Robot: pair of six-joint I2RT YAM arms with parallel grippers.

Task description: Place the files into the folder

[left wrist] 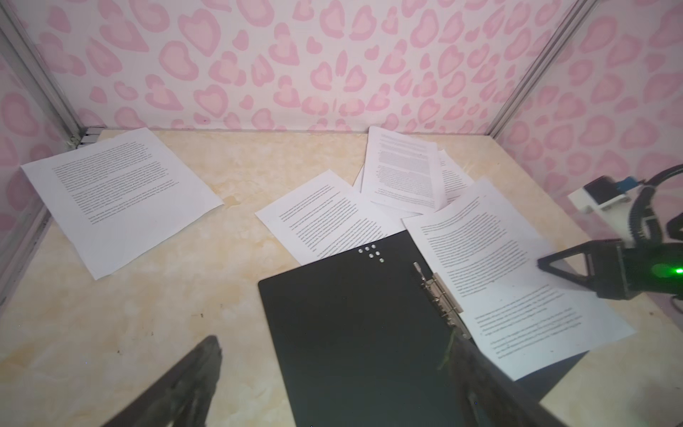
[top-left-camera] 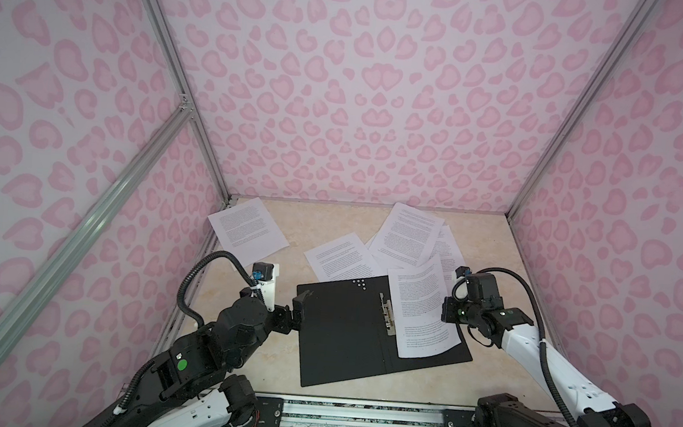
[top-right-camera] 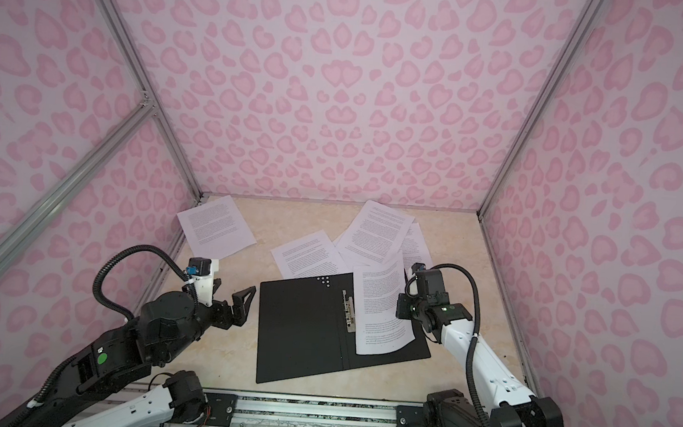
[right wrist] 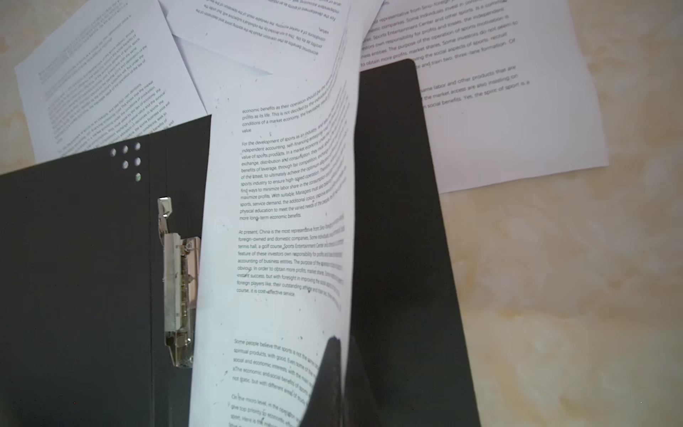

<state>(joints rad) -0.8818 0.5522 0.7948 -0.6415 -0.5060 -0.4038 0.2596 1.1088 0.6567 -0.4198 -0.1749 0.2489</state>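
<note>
Pink heart-print walls box in a pale marbled desk (top-left-camera: 269,367). Far beyond the left jaws, a lone sheet (top-left-camera: 248,232) lies in the back corner. Those left jaws stand wide and empty high above the left edge of the folder (top-left-camera: 343,331), which lies open, black side up, between the two arms. Nothing pins it, so a tug could slide it. The right jaws are pinched on the held sheet (top-left-camera: 423,312), lifting one edge. The rest drapes askew over the right-hand panel beside the metal clip (top-left-camera: 387,316) and pokes past the far edge. Let go here and it likely lands crooked; push on and it may snag the clip or crease. The other files (top-left-camera: 406,236) wait beyond the right jaws.
</note>
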